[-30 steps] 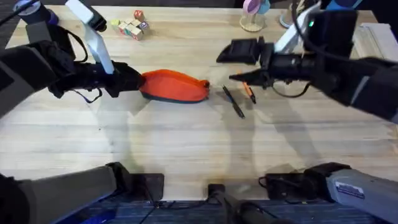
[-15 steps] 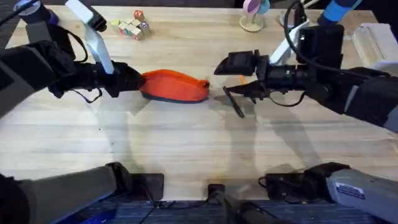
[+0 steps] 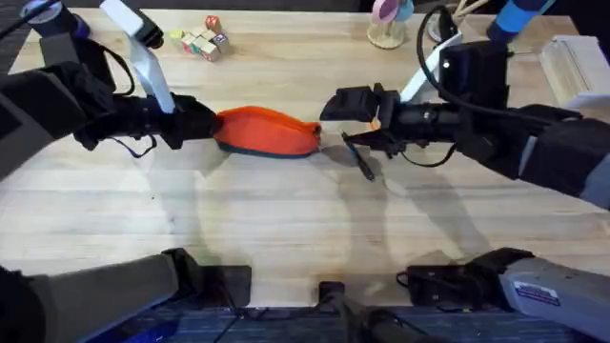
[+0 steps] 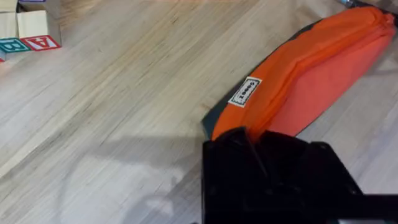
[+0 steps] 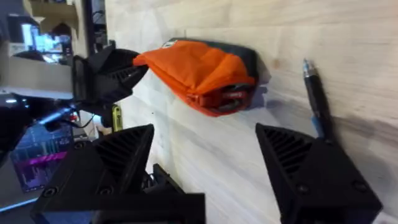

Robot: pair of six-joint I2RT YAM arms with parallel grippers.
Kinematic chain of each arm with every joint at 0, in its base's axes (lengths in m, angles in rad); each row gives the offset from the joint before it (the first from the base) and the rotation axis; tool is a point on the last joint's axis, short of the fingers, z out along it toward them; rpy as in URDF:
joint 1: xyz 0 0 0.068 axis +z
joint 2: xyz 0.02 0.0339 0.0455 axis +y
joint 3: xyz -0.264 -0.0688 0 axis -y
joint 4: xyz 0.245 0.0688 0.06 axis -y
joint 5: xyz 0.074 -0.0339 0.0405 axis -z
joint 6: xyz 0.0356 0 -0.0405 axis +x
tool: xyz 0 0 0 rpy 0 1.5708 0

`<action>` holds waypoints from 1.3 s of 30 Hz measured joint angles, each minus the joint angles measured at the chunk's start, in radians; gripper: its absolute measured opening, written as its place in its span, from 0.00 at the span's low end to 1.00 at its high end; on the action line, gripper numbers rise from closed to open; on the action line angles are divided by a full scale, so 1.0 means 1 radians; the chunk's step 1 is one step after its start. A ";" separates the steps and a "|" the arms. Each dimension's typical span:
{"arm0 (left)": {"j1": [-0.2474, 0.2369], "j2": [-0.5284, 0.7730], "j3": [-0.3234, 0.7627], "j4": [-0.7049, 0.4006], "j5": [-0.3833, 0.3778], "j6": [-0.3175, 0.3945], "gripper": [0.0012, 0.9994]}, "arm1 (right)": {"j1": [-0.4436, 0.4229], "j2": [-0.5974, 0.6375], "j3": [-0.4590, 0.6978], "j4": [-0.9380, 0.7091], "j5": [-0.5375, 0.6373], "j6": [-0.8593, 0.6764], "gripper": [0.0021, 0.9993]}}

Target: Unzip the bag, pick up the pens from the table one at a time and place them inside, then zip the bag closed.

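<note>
Overhead: orange bag point(image 3: 269, 131) lying lengthwise on the pale wooden surface point(image 3: 286, 229), a little left of centre. Left claw point(image 3: 205, 122) at the bag's left end, black fingers pressed together on the fabric there; left arm stretched in low from the left edge, nearly level with the surface. Right claw point(image 3: 348, 119) just beside the bag's right end, fingers spread, nothing between them; right arm reaching in from the right, forearm roughly horizontal, wrist turned toward the bag. Black pen point(image 3: 359, 158) lying under and slightly nearer than the right claw, slanted, close to the bag's right tip. Small patch of orange point(image 3: 376, 124) glimpsed by the right wrist, too hidden to tell what it is. Lettered blocks point(image 3: 202, 40) far back on the left, well apart from the bag.

Left wrist: bag point(image 4: 311, 68) running diagonally away from the claw, small white label point(image 4: 244, 92) on its side, dark lower edge visible. Near end of the bag pinched in the black claw point(image 4: 249, 140).

Right wrist: two ribbed black fingers point(image 5: 124, 152) wide apart, empty. Bag's end point(image 5: 205, 71) ahead between them, not touched. Black pen point(image 5: 317, 99) beside the one finger, flat on the surface. Left claw point(image 5: 109, 71) clamped on the bag's far end
</note>
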 joint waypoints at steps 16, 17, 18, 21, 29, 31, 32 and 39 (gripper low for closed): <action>0.000 0.000 0.000 0.000 0.000 0.000 0.04 | 0.030 0.132 0.000 0.130 0.007 0.049 1.00; 0.000 0.000 0.000 0.000 0.000 0.000 0.04 | 0.039 0.142 0.000 0.146 0.007 0.056 1.00; 0.000 0.000 0.000 0.000 0.000 0.000 0.04 | 0.047 0.152 0.000 0.159 0.007 0.066 1.00; 0.000 0.000 0.000 0.000 0.000 0.000 0.04 | 0.063 0.185 0.000 0.195 0.007 0.092 1.00; 0.000 0.000 0.000 0.000 0.000 0.000 0.04 | 0.077 0.246 0.000 0.334 0.007 0.158 1.00; 0.000 0.000 0.000 0.000 0.000 0.000 0.04 | 0.092 0.261 0.000 0.356 0.007 0.174 1.00; 0.000 0.000 0.000 0.000 0.000 0.000 0.04 | 0.101 0.268 0.000 0.362 0.007 0.180 1.00; 0.000 0.000 0.000 0.000 0.000 0.000 0.04 | 0.118 0.274 0.000 0.370 0.012 0.200 1.00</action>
